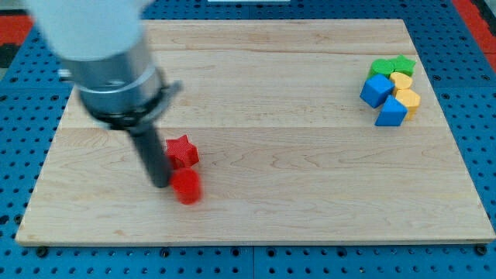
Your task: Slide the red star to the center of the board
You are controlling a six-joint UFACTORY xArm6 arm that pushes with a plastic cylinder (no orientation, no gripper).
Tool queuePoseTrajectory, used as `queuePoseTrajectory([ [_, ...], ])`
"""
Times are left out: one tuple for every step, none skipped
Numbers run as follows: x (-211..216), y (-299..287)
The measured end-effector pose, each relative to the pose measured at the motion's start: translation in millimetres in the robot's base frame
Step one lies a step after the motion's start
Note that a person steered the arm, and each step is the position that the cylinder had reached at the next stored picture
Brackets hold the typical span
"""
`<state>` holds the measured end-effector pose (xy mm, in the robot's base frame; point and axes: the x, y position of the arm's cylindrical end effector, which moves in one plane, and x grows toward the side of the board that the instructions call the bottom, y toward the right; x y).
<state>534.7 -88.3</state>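
Blocks: two red (181, 149), two blue (377, 90), two green (391, 66), two yellow (406, 98).

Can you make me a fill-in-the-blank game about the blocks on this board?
1. My tip sits just left of the ____ blocks.
2. The red star lies above the red ____.
3. The green, blue and yellow blocks cluster at the view's top ____.

Missing words: red; block; right.
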Motion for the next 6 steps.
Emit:
queuePoseTrajectory([
  [-14,82],
  [-25,106],
  [-7,69],
  [-1,15],
  [-1,-35],
  [-13,-39],
])
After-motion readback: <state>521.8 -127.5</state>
